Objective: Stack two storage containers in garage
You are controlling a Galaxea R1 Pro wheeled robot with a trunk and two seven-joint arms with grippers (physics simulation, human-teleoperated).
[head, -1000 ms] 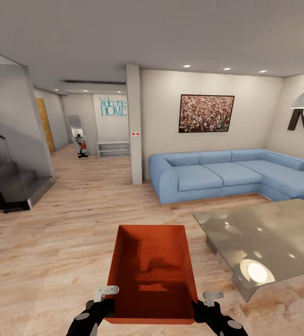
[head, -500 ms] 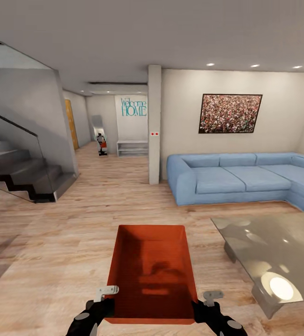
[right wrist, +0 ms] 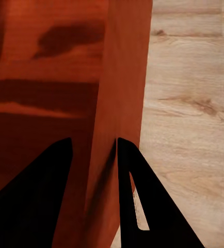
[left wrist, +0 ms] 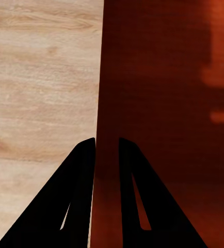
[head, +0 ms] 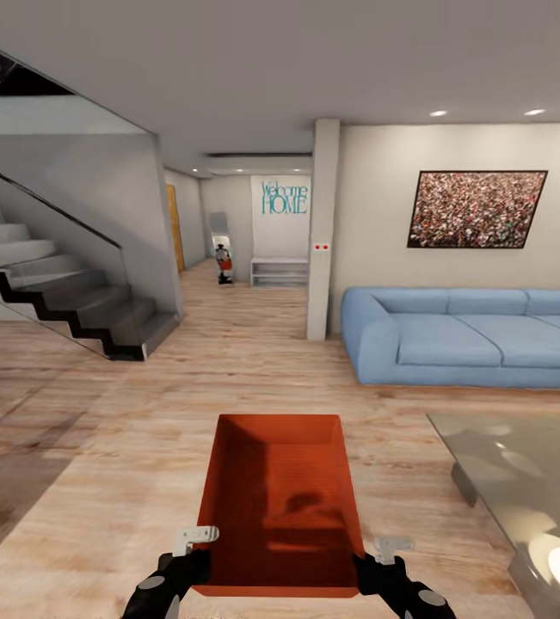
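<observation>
An orange-red storage container [head: 280, 503] is held up in front of me over the living room's light wood planks, open side up and empty. My left gripper [head: 204, 559] is shut on its left wall near the near corner; in the left wrist view the two black fingers [left wrist: 81, 170] pinch that thin wall [left wrist: 98, 103]. My right gripper [head: 367, 563] is shut on the right wall; in the right wrist view the fingers [right wrist: 130, 170] straddle the wall [right wrist: 120, 93].
A grey glass coffee table [head: 520, 481] stands close at the right. The light-blue sofa [head: 477, 335] lines the back wall under a framed crowd picture [head: 476, 209]. A staircase [head: 64, 292] rises at the left. A pillar [head: 323, 232] stands beside a hallway [head: 236, 275] leading away.
The whole view has swung to the left: stairs came further in, sofa and coffee table slid right. The container and both grippers keep the same place in the view.
</observation>
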